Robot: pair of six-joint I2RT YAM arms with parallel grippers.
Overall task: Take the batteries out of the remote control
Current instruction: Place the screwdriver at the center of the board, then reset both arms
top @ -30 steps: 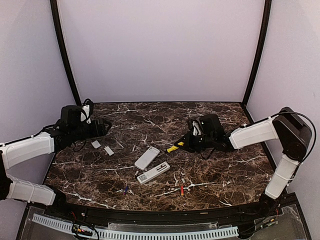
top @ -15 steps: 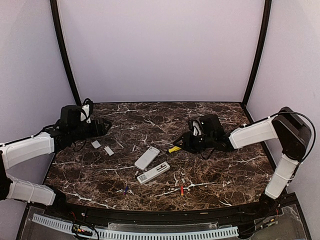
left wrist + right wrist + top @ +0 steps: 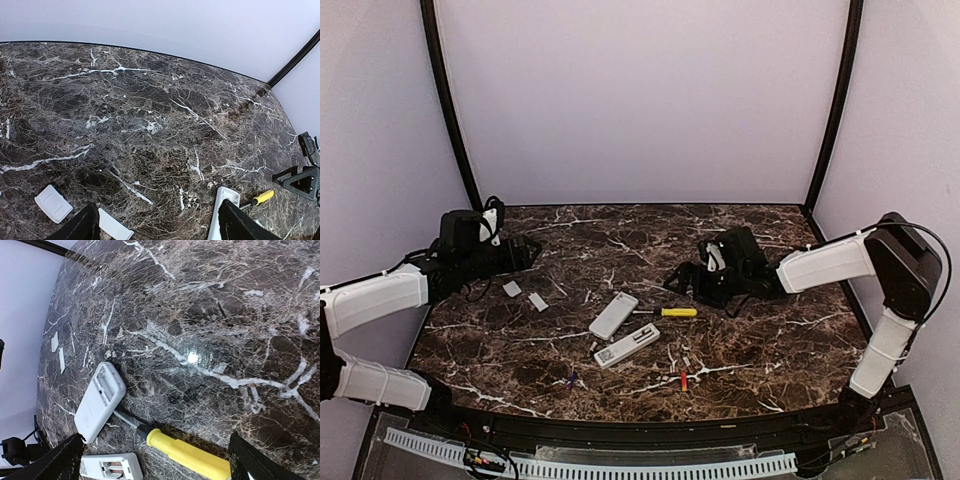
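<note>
The counter [image 3: 770,350] carries everything loosely round its middle. The right tool [image 3: 682,282] hangs low at about 2 o'clock from centre with its jaws spread wide and nothing in them. The left tool [image 3: 527,250] waits out at 10 o'clock, also wide and empty.

Two white remotes lie side by side at centre, the far remote [image 3: 614,315] and, at its 6 o'clock, the near remote [image 3: 627,345]. Both lie back-up with their battery bays uncovered. The far one's bay looks empty in the right wrist view; whether the near one still holds cells I cannot tell.

The yellow-handled screwdriver [image 3: 677,312] lies flat on the counter at 3 o'clock of the far remote, tip towards it, just below the right tool and apart from its fingers. Two small white covers [image 3: 512,289] sit at 9 o'clock, below the left tool.

Of the batteries, a reddish cell [image 3: 684,379] and a bluish cell [image 3: 571,379] lie loose near the 6 o'clock edge. Paler specks just above the red one are too small to name.

I judge the prying step to be over and the task well along. The next move calls for checking the near remote's bay and lifting out any remaining cell. The screwdriver lies across the right tool's straight path to the remotes.
</note>
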